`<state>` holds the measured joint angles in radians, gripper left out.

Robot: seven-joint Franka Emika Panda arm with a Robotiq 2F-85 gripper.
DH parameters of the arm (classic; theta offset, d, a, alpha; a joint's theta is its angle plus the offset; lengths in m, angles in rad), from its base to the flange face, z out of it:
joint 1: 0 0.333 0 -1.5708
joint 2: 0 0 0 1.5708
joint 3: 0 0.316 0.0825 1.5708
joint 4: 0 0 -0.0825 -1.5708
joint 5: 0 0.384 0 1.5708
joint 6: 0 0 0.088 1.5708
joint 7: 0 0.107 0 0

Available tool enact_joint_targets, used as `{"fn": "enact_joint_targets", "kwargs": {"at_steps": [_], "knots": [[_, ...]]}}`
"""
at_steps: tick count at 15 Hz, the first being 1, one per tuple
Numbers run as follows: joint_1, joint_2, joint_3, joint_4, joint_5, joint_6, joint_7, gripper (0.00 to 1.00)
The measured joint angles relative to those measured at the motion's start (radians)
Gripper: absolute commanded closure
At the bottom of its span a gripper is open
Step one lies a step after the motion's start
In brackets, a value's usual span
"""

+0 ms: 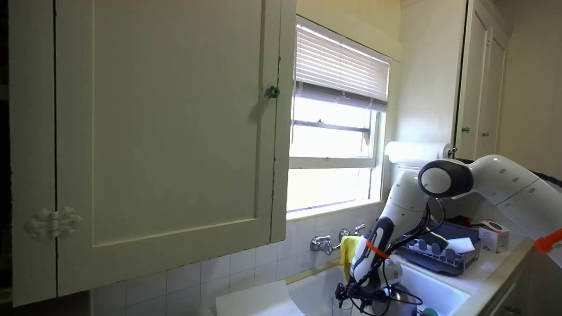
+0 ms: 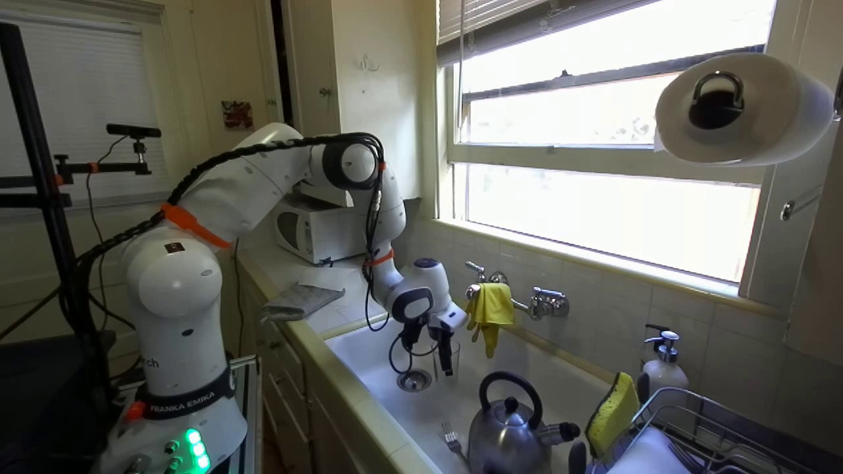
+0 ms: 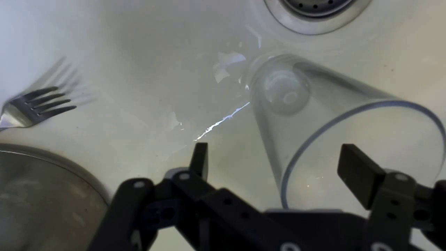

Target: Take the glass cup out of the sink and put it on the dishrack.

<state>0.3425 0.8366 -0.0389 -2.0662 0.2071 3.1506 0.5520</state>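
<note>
The clear glass cup (image 3: 324, 83) stands upright in the pale sink (image 2: 553, 385), near the drain. It shows faintly in both exterior views (image 1: 341, 310) (image 2: 456, 362), partly hidden by my gripper (image 2: 442, 355). In the wrist view my gripper (image 3: 275, 162) is open and empty above the cup. The left finger lies outside the rim on the left; the right finger appears within the rim's outline. I cannot tell whether either touches. The dishrack (image 1: 432, 262) sits on the counter beyond the sink, holding dishes; it also shows in an exterior view at the lower right (image 2: 724, 444).
A steel kettle (image 2: 510, 431) stands in the sink, left of the gripper in the wrist view (image 3: 41, 202). A fork (image 3: 21, 113) lies near it. The tap carries a yellow cloth (image 2: 490, 306) above the sink. A sponge (image 2: 612, 411) and soap bottle (image 2: 665, 375) are beside the rack.
</note>
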Motion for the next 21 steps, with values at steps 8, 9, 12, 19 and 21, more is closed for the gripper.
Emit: {"fn": "enact_joint_targets", "kwargs": {"at_steps": [8, 9, 12, 19, 21], "knots": [[0.019, 0.077, -0.012, 0.096, 0.000, -0.018, -0.030, 0.92], [0.024, 0.077, -0.013, 0.098, 0.000, -0.018, -0.031, 0.99], [0.043, 0.075, -0.017, 0.098, 0.000, -0.024, -0.036, 1.00], [0.067, 0.032, 0.008, 0.065, 0.000, -0.041, -0.084, 0.98], [0.065, -0.023, 0.023, 0.017, 0.000, -0.041, -0.113, 0.98]]}}
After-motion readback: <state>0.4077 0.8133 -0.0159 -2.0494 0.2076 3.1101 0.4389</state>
